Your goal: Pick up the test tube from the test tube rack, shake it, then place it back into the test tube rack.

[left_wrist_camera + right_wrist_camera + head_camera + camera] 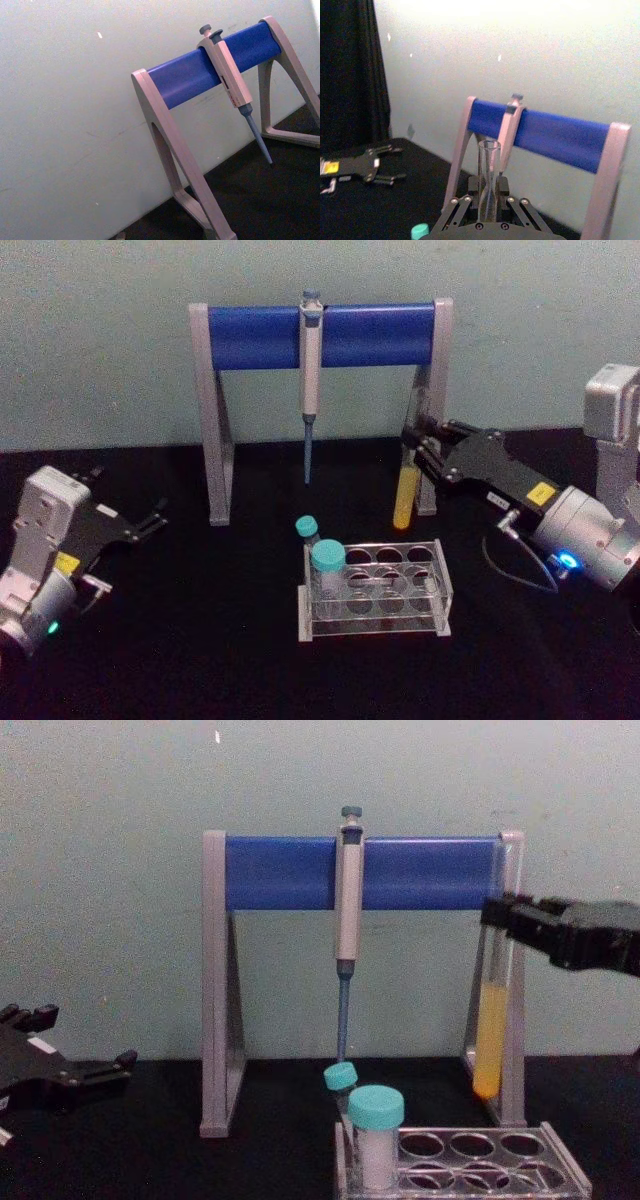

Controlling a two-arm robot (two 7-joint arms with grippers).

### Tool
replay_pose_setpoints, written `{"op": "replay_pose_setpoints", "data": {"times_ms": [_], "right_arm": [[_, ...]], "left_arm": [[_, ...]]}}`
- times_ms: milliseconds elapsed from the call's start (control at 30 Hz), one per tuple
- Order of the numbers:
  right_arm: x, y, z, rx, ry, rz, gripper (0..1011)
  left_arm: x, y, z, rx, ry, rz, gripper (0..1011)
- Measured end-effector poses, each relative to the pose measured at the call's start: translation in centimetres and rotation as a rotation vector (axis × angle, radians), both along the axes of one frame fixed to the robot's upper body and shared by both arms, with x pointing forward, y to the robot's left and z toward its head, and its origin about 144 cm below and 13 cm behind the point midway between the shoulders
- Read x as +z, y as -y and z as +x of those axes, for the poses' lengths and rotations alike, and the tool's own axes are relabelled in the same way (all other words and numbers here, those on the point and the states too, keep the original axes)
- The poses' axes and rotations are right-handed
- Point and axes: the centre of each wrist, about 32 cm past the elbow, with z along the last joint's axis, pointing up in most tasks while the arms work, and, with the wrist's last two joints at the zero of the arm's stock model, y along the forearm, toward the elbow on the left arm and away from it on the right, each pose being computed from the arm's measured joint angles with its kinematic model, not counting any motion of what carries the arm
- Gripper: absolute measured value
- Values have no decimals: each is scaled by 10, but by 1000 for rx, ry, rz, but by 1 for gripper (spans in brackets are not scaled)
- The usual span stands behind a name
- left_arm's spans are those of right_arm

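Observation:
My right gripper is shut on the test tube, a slim clear glass tube with yellow-orange liquid in its lower part. It hangs upright in the air in front of the stand's right leg, above and behind the rack's right end. In the chest view the test tube hangs from the right gripper. In the right wrist view the tube's open top stands between the fingers. The test tube rack sits on the black table, holding two teal-capped tubes at its left end. My left gripper rests open at the far left.
A grey-and-blue pipette stand stands behind the rack with a pipette hanging from its bar. It is close behind the held tube. The black table has free room in front of and left of the rack.

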Motion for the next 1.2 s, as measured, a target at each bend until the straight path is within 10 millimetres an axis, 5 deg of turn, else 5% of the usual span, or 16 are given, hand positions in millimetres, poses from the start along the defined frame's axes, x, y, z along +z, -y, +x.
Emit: {"op": "replay_pose_setpoints", "data": {"times_ms": [867, 1200], "right_arm": [[-3, -7, 2, 87, 87, 15, 229], [1, 10, -5, 184, 38, 38, 229]], "left_arm": [[0, 0, 0, 0, 0, 0, 1001], [0, 0, 0, 0, 0, 0, 1001]]}}
